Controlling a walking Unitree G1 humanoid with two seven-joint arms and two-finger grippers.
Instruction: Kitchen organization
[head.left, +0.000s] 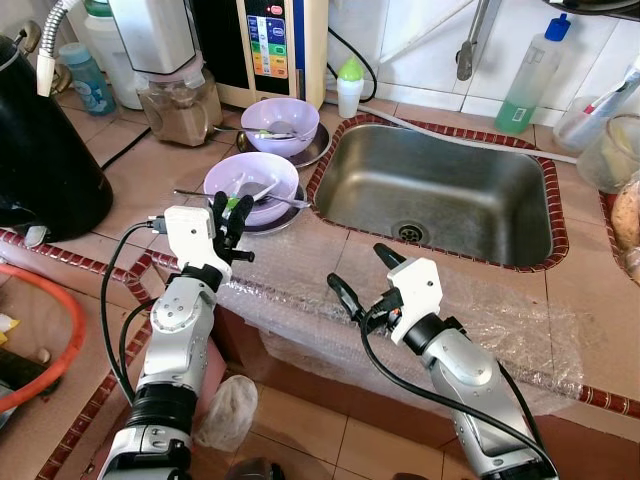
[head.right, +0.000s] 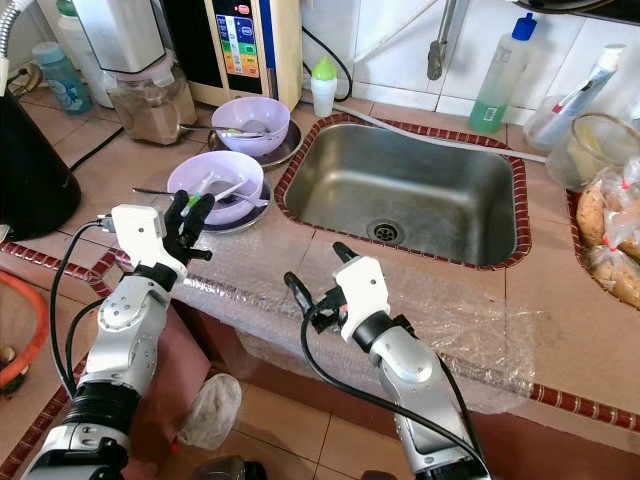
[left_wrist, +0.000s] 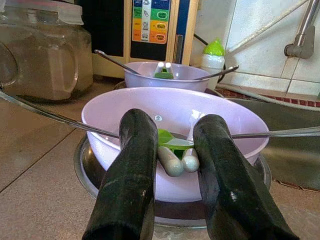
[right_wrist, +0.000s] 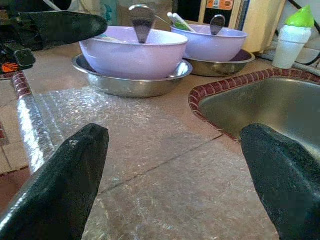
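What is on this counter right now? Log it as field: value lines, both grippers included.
surface: tiled counter with steel sink
near bowl: purple bowl on a metal plate, utensils inside
far bowl: second purple bowl, also on a metal plate
left gripper: left gripper open, at the near bowl's rim
right gripper: right gripper open, above the plastic wrap at the counter edge

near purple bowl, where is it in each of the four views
Left eye: near purple bowl, just beyond the left pincer.
Right eye: left of the sink.
Left wrist: centre, behind the fingers.
Right wrist: upper left, on a steel plate.
Shared landmark: the sink.
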